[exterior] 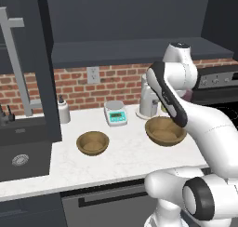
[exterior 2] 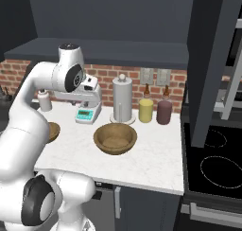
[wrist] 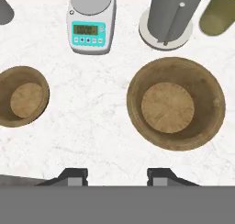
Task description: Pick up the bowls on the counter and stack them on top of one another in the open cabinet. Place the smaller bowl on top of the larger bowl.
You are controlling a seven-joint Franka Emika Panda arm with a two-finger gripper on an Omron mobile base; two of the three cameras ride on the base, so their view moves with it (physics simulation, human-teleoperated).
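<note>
Both bowls sat apart on the counter (wrist: 105, 122) as the gripper (wrist: 117, 176) hovered high above them, empty, its jaws set partly apart. The larger bowl (wrist: 176, 103) lay near a grey paper-towel holder (wrist: 172, 16), the smaller bowl (wrist: 20, 97) well to its left, with a kitchen scale (wrist: 91, 23) behind the gap between them. The cabinet shelf (exterior 2: 99, 52) ran above the brick wall, bare of bowls. The larger bowl looked the likely first pick, since it must go underneath. A sound grasp would mean shifting over its near rim, dropping one finger inside and one outside, and pinching the wall squarely, clear of the holder.
</note>
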